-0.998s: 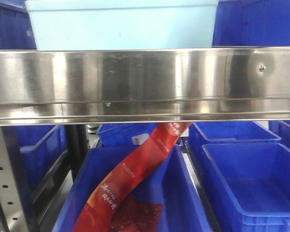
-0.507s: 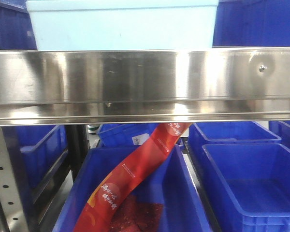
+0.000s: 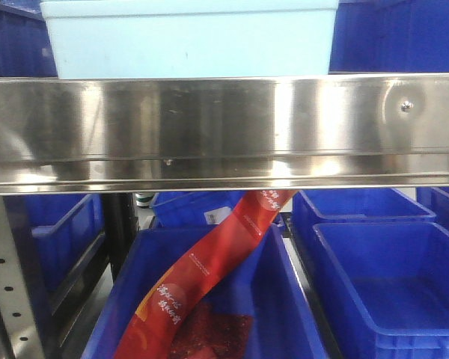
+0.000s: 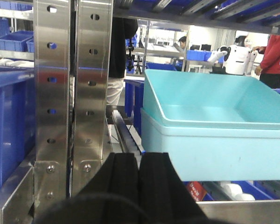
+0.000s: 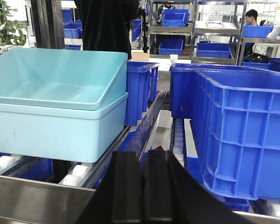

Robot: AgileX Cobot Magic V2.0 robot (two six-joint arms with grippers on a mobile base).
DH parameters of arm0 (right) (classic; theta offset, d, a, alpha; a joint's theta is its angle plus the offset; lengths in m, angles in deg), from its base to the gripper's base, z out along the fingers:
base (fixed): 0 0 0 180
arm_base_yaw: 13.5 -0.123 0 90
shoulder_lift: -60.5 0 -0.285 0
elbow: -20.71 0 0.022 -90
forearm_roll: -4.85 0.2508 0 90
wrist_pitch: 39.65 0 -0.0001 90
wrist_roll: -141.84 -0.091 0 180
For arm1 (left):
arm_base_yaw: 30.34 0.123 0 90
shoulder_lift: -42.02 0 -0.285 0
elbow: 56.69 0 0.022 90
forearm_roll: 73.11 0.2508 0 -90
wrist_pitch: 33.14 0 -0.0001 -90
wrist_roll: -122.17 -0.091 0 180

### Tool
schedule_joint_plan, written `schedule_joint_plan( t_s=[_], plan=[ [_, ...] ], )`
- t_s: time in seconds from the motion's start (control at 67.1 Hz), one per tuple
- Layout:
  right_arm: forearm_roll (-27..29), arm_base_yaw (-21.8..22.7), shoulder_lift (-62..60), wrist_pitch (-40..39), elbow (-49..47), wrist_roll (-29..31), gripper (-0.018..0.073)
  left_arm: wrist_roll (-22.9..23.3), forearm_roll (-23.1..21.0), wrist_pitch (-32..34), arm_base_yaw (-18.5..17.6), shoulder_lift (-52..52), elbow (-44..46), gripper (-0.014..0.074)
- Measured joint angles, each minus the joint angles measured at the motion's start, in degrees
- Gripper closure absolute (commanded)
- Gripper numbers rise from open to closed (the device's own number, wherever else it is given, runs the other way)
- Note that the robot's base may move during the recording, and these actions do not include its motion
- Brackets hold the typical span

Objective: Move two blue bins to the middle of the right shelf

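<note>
A shiny steel shelf rail runs across the front view. Under it sit blue bins. One bin holds a long red packet strip with white writing too small to read. On the shelf above sits a light blue tub, with another blue bin well to its right. The left gripper and right gripper both have their black fingers pressed together, holding nothing.

I count two nested pale-teal tubs, one red printed strip, and perhaps five blue bins below the steel rail.
</note>
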Motion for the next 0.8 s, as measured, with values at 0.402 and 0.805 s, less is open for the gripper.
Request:
schedule_joint_plan(
  t_s=[0.402, 0.805],
  plan=[
    [-0.11, 0.0, 0.0, -0.14, 0.0, 0.12, 0.0721, 0.0, 0.0, 0.1, 0.0, -0.01, -0.11, 0.0707],
    [-0.11, 0.0, 0.0, -0.17, 0.0, 0.12, 0.0721, 0.1, 4.6, -0.69, 4.21, 2.02, -2.13, 0.0707]
  ],
)
